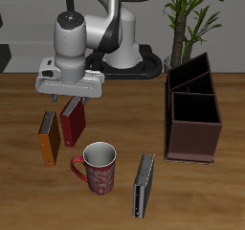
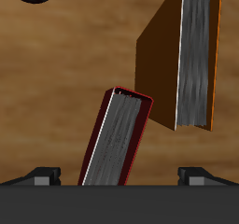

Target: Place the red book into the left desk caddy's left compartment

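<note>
Wooden table [image 1: 29, 191] carries red book [image 1: 72, 124], orange-brown book [image 1: 48, 138], mug [image 1: 98, 169], grey book [image 1: 144, 186], desk caddy [image 1: 193, 119].

I read even, diffuse lighting with no glare on the brown wooden tabletop [image 1: 19, 176]. Shadows beneath objects are soft and short. Both renders are low-resolution and slightly soft; I detect no edge distortion or motion blur.

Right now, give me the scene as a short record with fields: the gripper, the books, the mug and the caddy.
gripper: above the red book, fingers either side of it, not yet closed on it
red book: standing on the table, beside the orange-brown book
orange-brown book: standing, nearer the table's front edge than the red one
thin dark grey book: standing near the front edge, beside the mug
mug: upright, in front of the red book
desk caddy: compartments hold no book
</note>
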